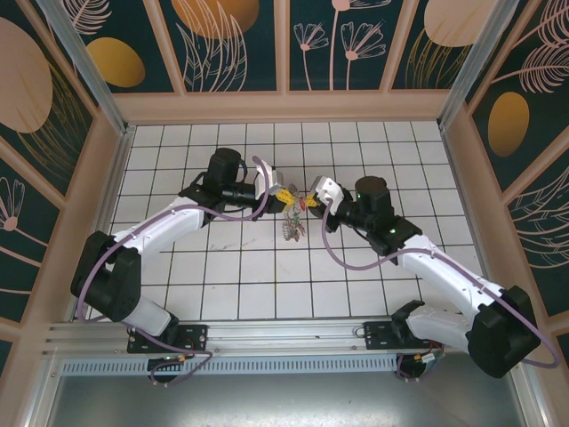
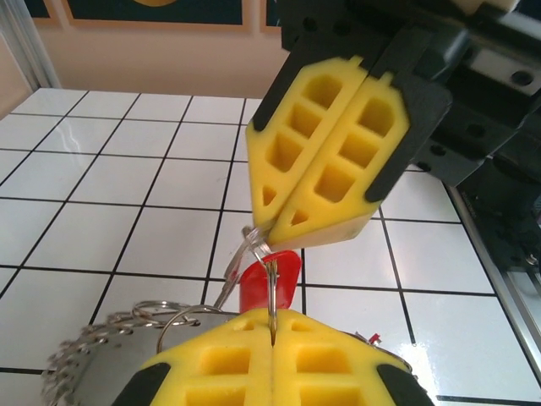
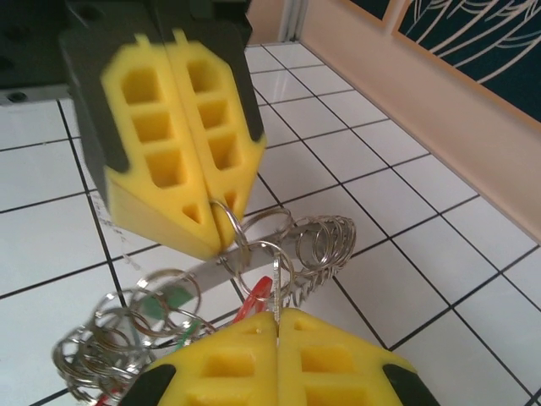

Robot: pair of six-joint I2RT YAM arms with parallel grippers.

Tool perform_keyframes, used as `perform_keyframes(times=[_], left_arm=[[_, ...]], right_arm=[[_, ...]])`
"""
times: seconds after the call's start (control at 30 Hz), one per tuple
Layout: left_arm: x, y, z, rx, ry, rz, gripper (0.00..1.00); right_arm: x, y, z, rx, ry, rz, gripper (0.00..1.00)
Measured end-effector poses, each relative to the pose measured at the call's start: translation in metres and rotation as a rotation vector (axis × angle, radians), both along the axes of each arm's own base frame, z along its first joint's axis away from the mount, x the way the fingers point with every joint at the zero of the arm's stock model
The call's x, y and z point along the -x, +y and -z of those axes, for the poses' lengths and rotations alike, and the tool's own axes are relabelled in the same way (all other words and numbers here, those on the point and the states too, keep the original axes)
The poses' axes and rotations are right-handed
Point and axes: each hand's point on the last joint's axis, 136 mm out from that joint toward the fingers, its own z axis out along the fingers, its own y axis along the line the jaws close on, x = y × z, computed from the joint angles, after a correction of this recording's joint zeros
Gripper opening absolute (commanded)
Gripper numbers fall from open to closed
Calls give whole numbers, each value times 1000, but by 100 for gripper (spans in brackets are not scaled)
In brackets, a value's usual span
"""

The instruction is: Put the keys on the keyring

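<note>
Right gripper [image 3: 277, 321]: nearest the lens in its own wrist view. Its yellow pads are pressed flat together, and their lower part is cut off by the frame edge.
Right gripper hold: a thin silvery metal piece runs into the pad seam beside a red tag, just above the keyring [image 2: 89, 359]. The metal piece's lower end is hidden by the pads.
Left gripper [image 2: 272, 326]: pads pressed together, bases cut off by the frame. It appears slightly blurred in the right wrist view.
Left gripper hold: a thin wire ring [image 2: 270, 292] stands edge-on in the seam, above the keyring.
Gripper spacing: both tips meet over the keyring, nearly touching each other.
Keyring: flat, pale grey, notched rim. Most of it is hidden behind the left pads or cut off by the frame. Whether it rests on the tiled floor [image 2: 110, 169] or hangs clear cannot be told.
Keys [image 3: 118, 342]: a tangle of silvery metal and wire loops at the keyring's rim, one carrying a green tag [image 3: 161, 306]. Single keys are hard to separate.
Wire loops [image 3: 330, 241]: a row standing along the keyring's edge.
Top view: the keys show as a small cluster at the keyring, too small for detail.
</note>
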Motion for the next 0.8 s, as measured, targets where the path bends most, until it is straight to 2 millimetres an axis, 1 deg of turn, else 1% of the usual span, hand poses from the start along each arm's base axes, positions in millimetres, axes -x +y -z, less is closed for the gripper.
perform_keyframes(times=[0.13,0.4,0.53,0.6,0.67,0.73,0.8], left_arm=[[0,0,1,-3,4,0,0],[0,0,1,-3,5,0,0],[0,0,1,-3,4,0,0],[0,0,1,-3,4,0,0],[0,0,1,-3,4,0,0],[0,0,1,-3,3,-2,0],[0,0,1,-3,4,-1,0]], right_arm=[[4,3,-6,-6,2,-23,0],[6,4,-5,8,14,-24,0],[0,1,1,39,4,7,0],[-3,-1,8,61,15,27,1],[-6,-1,19,85,40,37,6],[-6,-1,25,98,55,37,14],[-6,-1,26,101,60,38,16]])
